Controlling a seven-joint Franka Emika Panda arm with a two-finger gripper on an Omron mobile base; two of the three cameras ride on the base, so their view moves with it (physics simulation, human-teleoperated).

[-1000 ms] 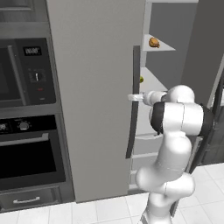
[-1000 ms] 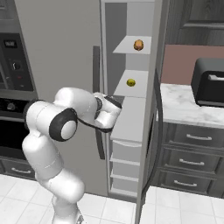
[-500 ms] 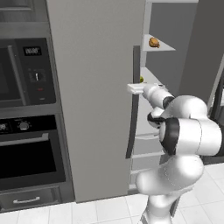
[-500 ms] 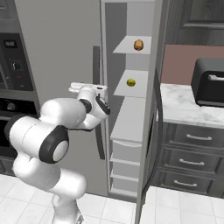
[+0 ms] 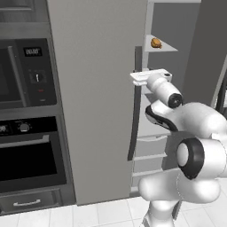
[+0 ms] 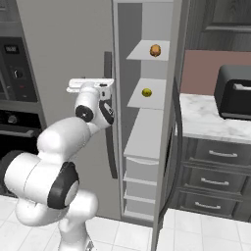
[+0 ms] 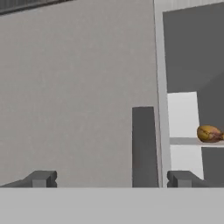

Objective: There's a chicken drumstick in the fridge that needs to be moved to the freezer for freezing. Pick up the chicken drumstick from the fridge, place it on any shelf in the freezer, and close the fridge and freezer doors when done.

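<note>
Gripper (image 7: pixel 109 178) released, empty, at closed fridge door handle (image 7: pixel 144 146). Chicken drumstick (image 5: pixel 155 43) on upper freezer shelf (image 5: pixel 170 47), near front edge.

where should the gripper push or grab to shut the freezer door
Take the freezer door by its long dark handle, at mid-height, coming from its outer face. The handle runs vertically and bows off the narrow panel, so open fingers could close across it. The gripper is open now, facing the closed fridge door, so it would likely have to swing right first.
</note>
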